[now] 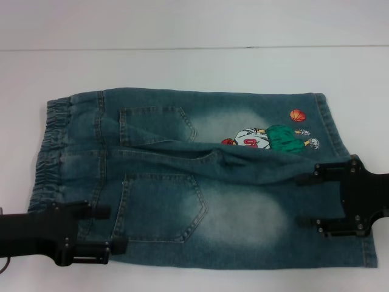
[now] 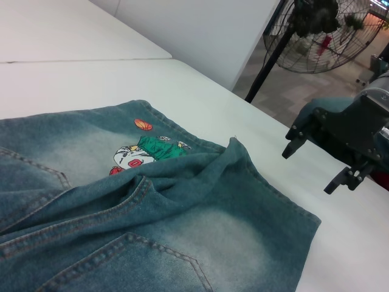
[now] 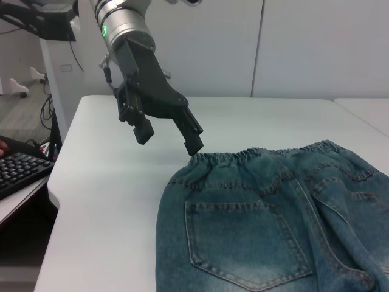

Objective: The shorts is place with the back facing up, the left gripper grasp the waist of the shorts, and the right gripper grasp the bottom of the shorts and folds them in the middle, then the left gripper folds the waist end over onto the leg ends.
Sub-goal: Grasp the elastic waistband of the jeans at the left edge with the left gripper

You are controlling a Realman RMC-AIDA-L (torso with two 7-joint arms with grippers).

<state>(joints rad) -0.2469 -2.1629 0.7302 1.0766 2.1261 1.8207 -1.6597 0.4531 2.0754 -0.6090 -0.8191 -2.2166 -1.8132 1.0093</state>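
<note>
Blue denim shorts point(image 1: 182, 201) lie flat on the white table point(image 1: 182, 67), back pockets up, elastic waist point(image 1: 51, 143) to the left and leg hems to the right. A cartoon print point(image 1: 267, 137) shows on the far leg. My left gripper point(image 1: 109, 229) is open over the near waist corner and holds nothing. In the right wrist view the left gripper point(image 3: 168, 143) hangs just above the waistband point(image 3: 255, 156). My right gripper point(image 1: 302, 201) is open at the near leg's hem, its jaws spread over the denim edge. The left wrist view shows the right gripper point(image 2: 309, 170) beside the shorts point(image 2: 121, 243).
A seam point(image 1: 182, 48) between table panels runs behind the shorts. Beyond the table's right end stands a black floor fan point(image 2: 322, 30). A keyboard point(image 3: 18, 170) sits on a lower desk past the table's near edge.
</note>
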